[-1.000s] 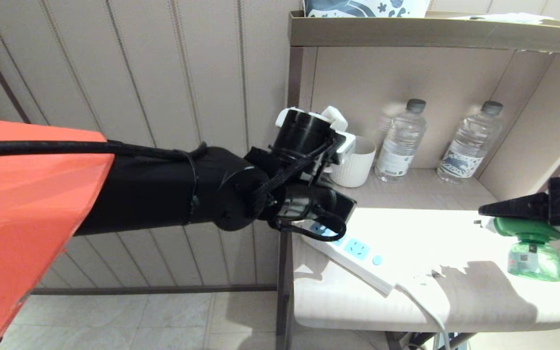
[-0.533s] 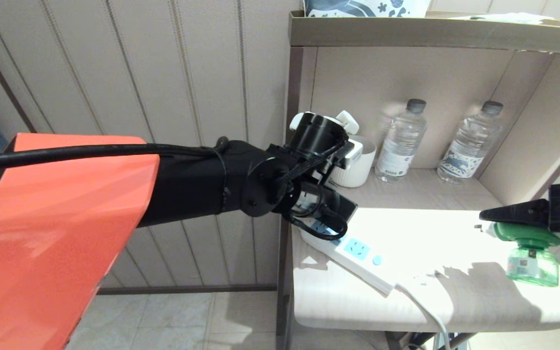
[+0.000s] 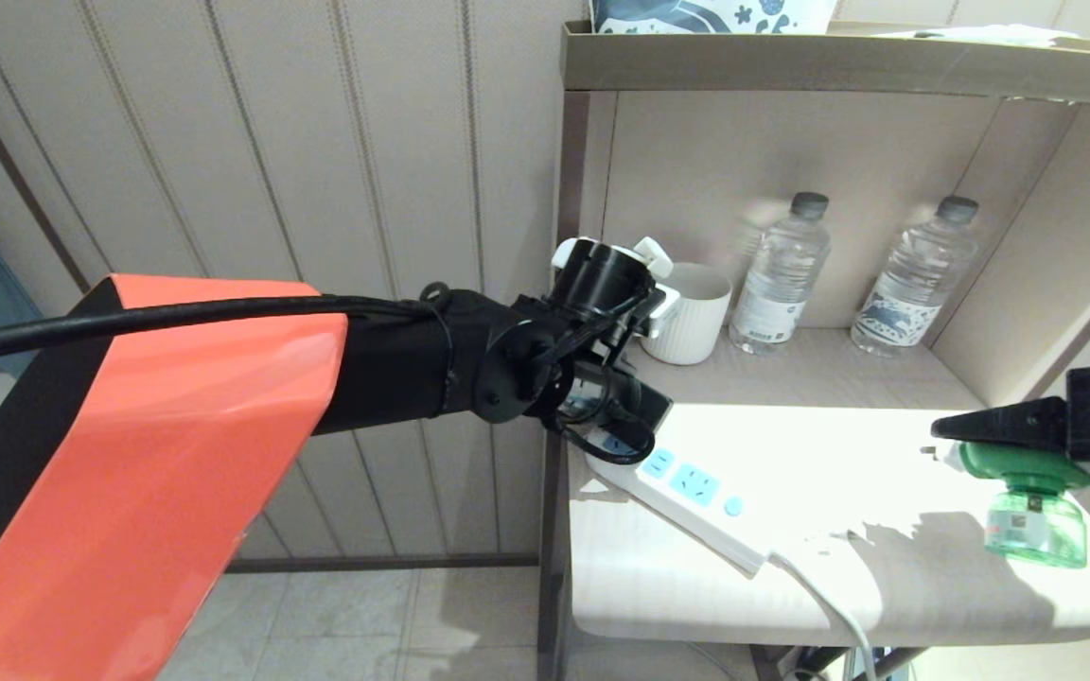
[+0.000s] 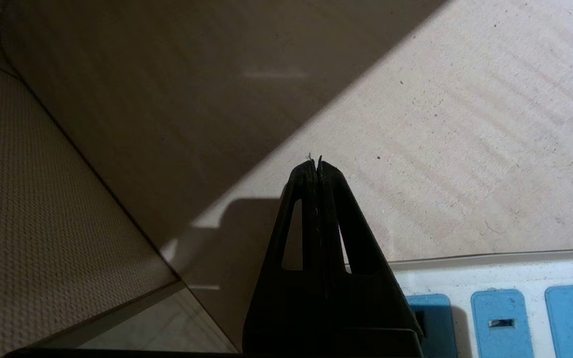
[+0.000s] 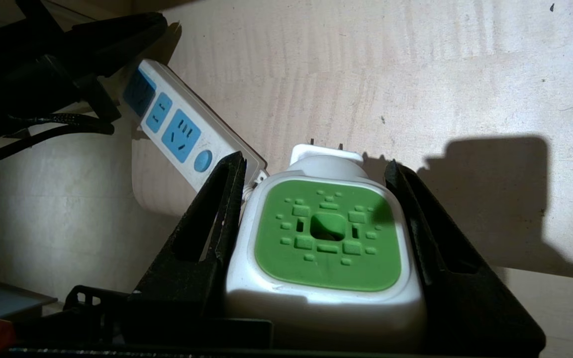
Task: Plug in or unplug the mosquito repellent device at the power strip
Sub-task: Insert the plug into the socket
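Left arm (image 3: pixel 394 369) blocking far end of power strip (image 3: pixel 696 506) in head view. Left gripper (image 4: pixel 316 166) sitting pinched together, empty, over strip end – wrist view only. Right gripper (image 5: pixel 316 169) clamping mosquito repellent device (image 5: pixel 324 248), prongs showing, hovering well apart from strip. Two water bottles (image 3: pixel 777 274) standing behind.

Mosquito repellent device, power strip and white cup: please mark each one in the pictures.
mosquito repellent device (image 5: pixel 327 233), right wrist view, on its green cap.
power strip (image 3: pixel 692 511), head view, on its white body.
white cup (image 3: pixel 694 326), head view, on its ribbed side.
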`<state>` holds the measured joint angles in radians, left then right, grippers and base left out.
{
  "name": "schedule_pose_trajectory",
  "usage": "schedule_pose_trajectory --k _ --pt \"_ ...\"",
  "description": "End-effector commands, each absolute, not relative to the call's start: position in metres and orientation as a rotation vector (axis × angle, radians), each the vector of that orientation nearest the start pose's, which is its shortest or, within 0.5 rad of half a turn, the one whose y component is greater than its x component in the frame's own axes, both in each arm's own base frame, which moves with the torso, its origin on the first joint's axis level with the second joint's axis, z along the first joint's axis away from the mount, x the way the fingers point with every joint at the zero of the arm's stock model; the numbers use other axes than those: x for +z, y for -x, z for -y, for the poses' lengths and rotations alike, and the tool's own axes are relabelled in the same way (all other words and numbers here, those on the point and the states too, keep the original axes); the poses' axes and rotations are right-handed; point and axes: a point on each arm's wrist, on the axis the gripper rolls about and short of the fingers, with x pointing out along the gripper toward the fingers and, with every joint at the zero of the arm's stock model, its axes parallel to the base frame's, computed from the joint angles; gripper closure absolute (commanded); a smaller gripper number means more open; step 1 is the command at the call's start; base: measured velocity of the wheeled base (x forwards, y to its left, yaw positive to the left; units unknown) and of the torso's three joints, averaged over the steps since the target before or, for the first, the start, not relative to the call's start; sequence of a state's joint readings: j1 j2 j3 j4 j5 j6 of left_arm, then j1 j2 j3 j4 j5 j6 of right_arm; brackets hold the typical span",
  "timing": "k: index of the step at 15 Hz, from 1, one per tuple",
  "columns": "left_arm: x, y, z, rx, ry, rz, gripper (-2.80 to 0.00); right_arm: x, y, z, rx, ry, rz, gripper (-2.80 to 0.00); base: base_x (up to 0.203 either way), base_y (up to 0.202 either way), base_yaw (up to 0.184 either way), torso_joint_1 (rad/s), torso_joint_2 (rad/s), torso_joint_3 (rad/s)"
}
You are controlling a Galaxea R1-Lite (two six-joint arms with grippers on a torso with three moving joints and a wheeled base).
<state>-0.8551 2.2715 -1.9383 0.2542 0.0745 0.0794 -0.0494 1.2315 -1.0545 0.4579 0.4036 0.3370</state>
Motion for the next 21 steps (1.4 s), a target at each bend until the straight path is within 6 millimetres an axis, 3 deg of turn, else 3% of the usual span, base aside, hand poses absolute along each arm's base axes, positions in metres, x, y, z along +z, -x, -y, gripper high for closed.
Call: schedule_pose_trajectory --k 1,13,21 --pt "0.19 -0.309 0.35 -0.774 -0.343 -0.509 0.0 0.265 -0.167 -0.001 0.236 -0.47 -0.685 0.0 0.0 0.0 0.0 0.0 0.0 0.0" --pt "0.195 -0.299 0.342 -0.755 -0.405 -0.545 0.0 0.257 -0.172 0.004 0.25 -0.492 -0.679 0.0 0.0 0.0 0.0 0.0 0.0 0.0" --pt "0.185 -0.281 0.341 -0.78 -0.445 -0.601 0.0 0.248 -0.182 0.004 0.25 -0.496 -0.692 0.0 0.0 0.0 0.0 0.0 0.0 0.0"
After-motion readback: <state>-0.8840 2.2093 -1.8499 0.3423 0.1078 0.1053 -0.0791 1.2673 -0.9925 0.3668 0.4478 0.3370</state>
